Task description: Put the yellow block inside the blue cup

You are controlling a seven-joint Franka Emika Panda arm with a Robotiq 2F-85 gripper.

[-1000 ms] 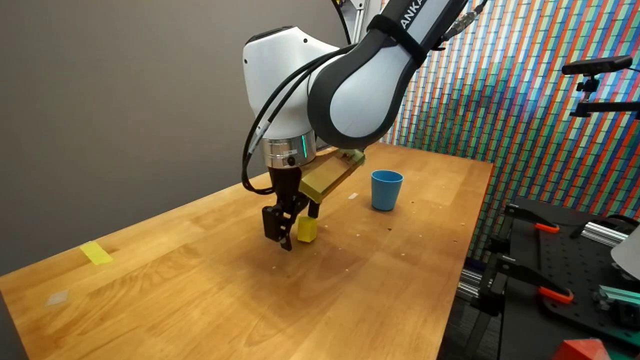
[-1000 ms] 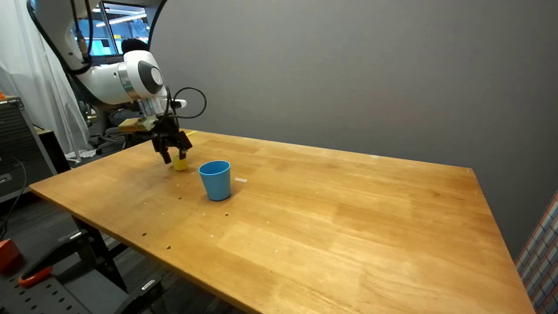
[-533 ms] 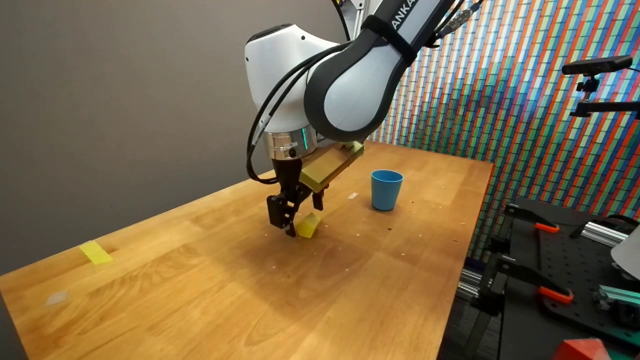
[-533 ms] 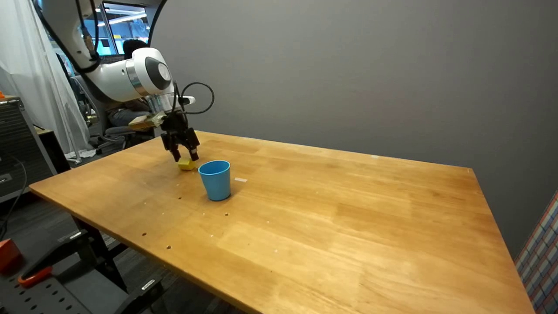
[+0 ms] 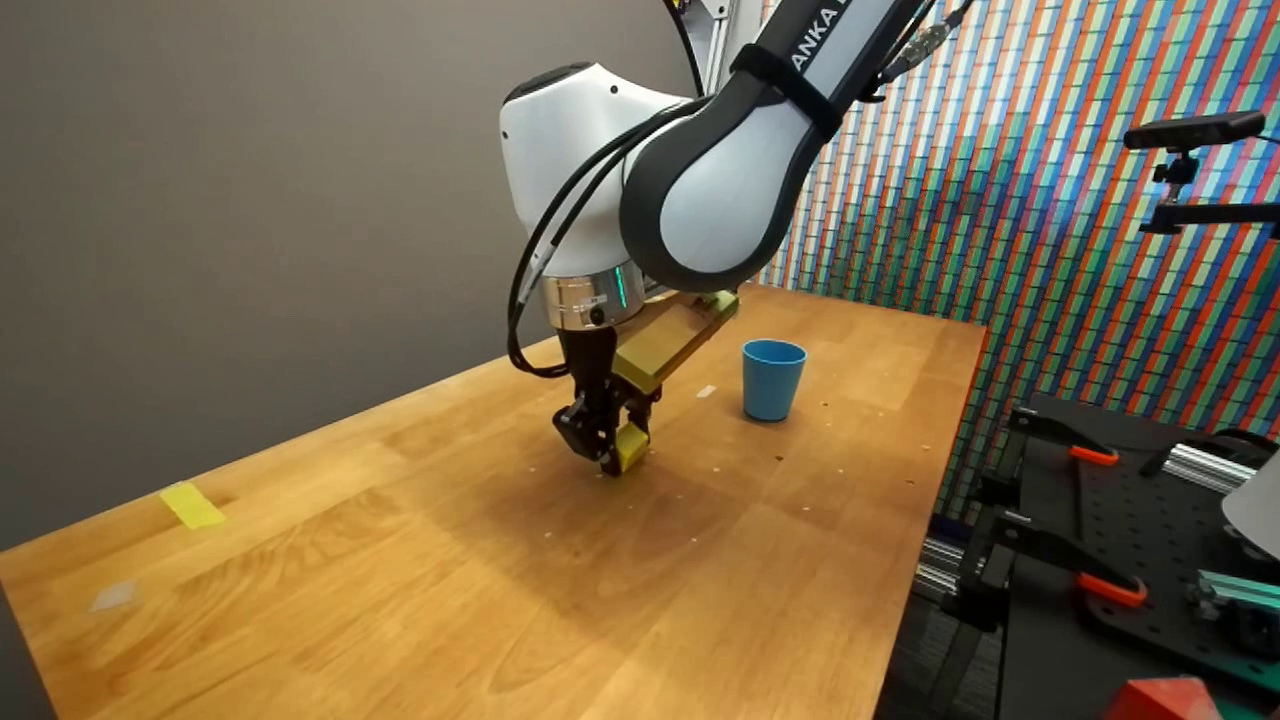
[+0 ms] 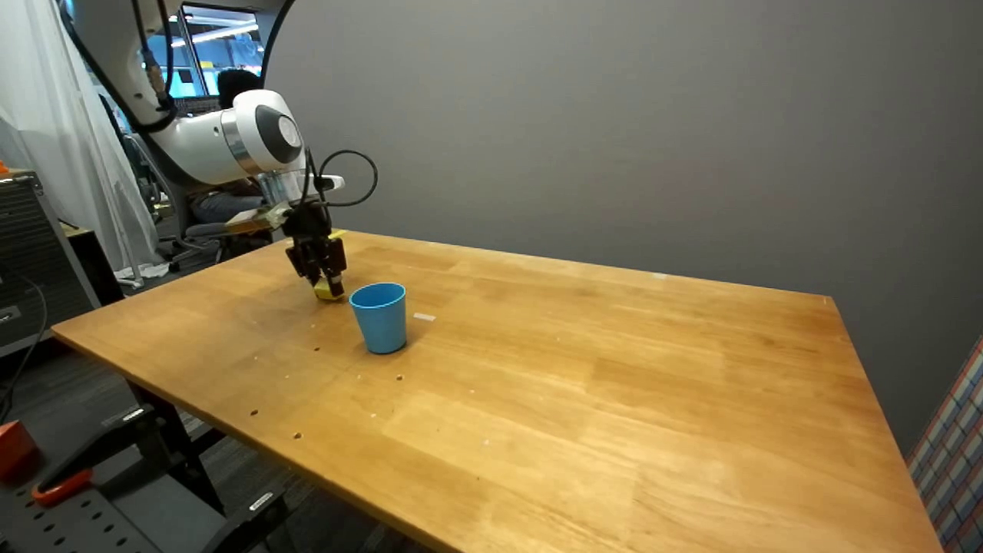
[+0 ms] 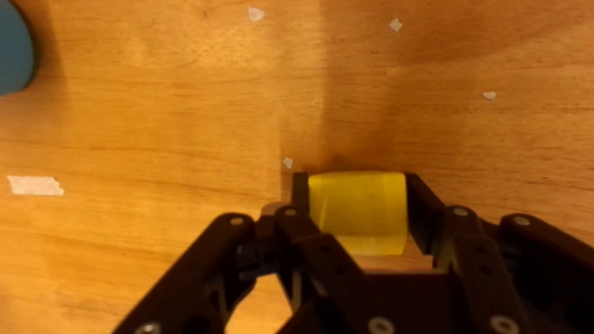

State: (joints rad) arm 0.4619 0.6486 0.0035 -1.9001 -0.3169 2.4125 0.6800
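The yellow block sits between both dark pads of my gripper in the wrist view, with a pad against each side. In an exterior view the block is partly covered by the fingers and is low, at about table height. Only its lower part shows under the gripper from the opposite camera. The blue cup stands upright on the table, apart from the gripper. Its open rim shows in both exterior views, and part of the cup enters the wrist view's upper left corner.
The wooden table carries a flat yellow tape strip and a small pale tape piece near the cup. A grey wall runs along one long edge. Beyond another edge stands a black bench with clamps.
The fingers have gone from wide apart to against the block's sides. The block has turned, and the gripper has come slightly down since half a second ago. The cup has stayed put.
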